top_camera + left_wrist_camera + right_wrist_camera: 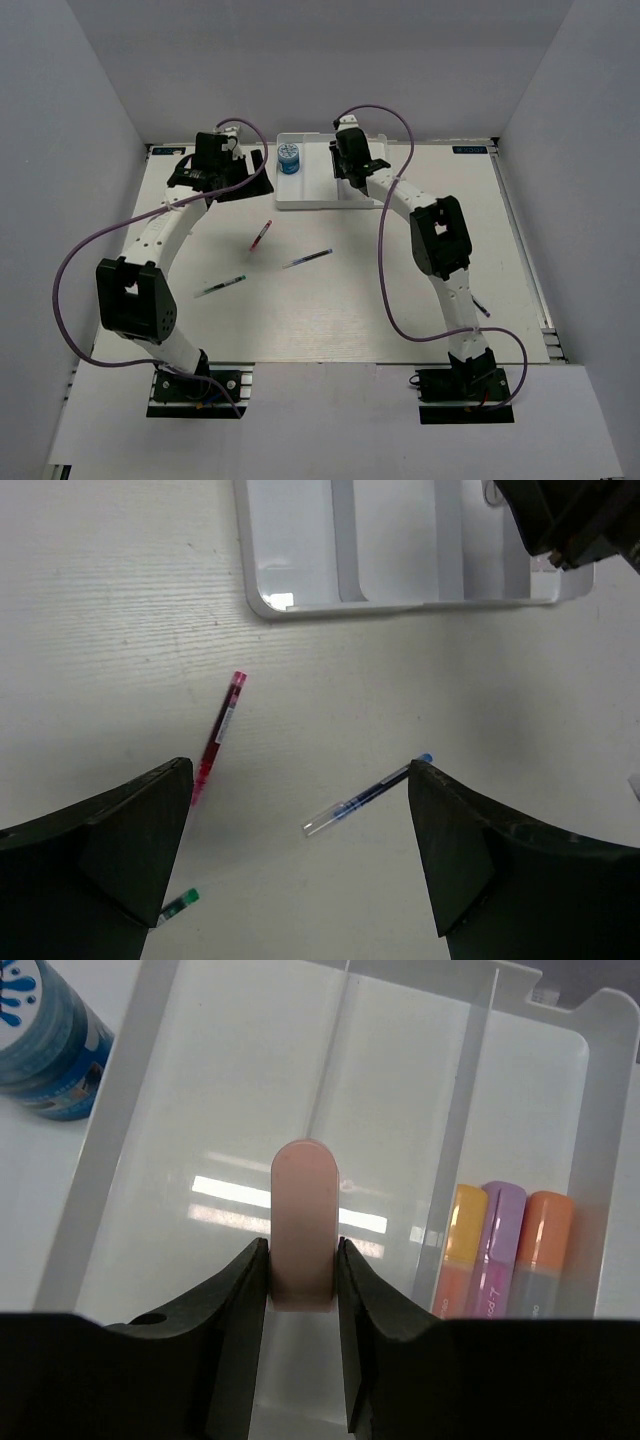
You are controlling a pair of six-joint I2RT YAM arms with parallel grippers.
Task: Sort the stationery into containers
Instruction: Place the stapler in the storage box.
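The eraser (303,1225) is a pale pink, round-topped slab standing upright at the centre of the right wrist view. The right gripper (302,1260) pinches its lower sides, jaws closed to the eraser's width. It is over the widest compartment of the white tray (470,1110). Its rounded end sticks out past the fingertips, but whether the eraser touches the tray floor cannot be told. In the compartment at right lie three markers (503,1250), yellow-orange, lilac and orange, their lower ends cut off by the gripper body. The blue jar (45,1045) sits at upper left, cropped by the frame edge.

In the left wrist view the left gripper (300,770) is spread wide and empty. Between its fingers, a red pen (220,735) and a blue pen (365,795) lie on the table (100,630). A green-tipped pen (180,902) at lower left is mostly hidden behind one finger.
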